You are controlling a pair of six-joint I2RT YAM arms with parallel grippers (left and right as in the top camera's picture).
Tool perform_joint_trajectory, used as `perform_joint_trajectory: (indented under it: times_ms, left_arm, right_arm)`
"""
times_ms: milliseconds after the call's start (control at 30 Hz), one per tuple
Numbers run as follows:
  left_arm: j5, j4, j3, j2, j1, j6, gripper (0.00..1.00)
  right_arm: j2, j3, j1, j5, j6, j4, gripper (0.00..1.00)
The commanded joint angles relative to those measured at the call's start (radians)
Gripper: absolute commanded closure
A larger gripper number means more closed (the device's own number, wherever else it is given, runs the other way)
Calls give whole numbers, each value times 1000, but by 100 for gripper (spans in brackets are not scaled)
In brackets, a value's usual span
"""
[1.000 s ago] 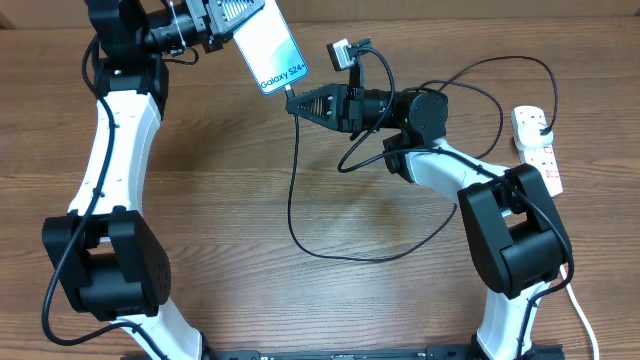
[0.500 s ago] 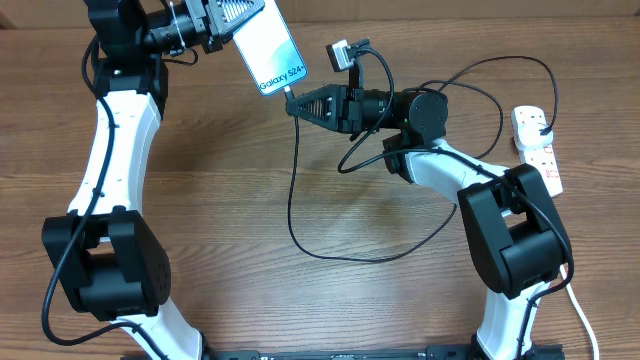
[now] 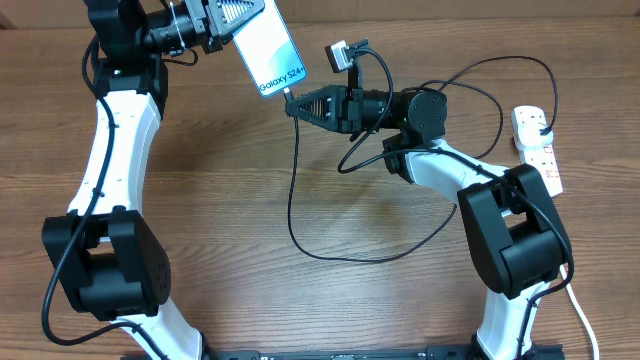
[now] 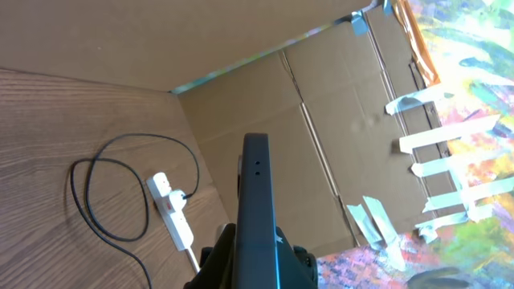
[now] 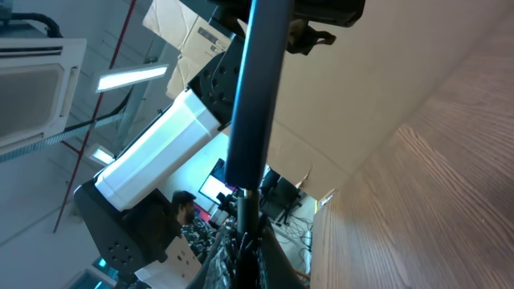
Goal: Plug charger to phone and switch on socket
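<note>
Now, at your left, the left gripper (image 3: 232,22) is clenched on the upper end of the phone (image 3: 272,55), holding it off the table (image 3: 220,230). The pale blue screen faces up, with "Galaxy" lettering near the lower end. The phone's long axis slants down and right, straight toward the right gripper (image 3: 294,102). That gripper pinches the charger (image 3: 291,195) tip right at the phone's bottom edge; whether it is seated you cannot tell. The socket (image 3: 538,150) lies far right, nearer your right arm.

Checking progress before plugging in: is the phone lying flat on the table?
No, the left gripper holds the phone up in the air, clear of the table.
</note>
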Motion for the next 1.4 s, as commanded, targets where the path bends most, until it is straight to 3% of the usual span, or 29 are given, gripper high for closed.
perform_joint_trajectory:
  times_ms: [0,1367]
  left_arm:
    - [71,8,9,-7,-16,21,94]
    - [219,8,9,-7,-62,70,92]
  right_arm:
    - [-3,16,2,30,4,-10,96]
    - [-3,16,2,56,-9,-34,96]
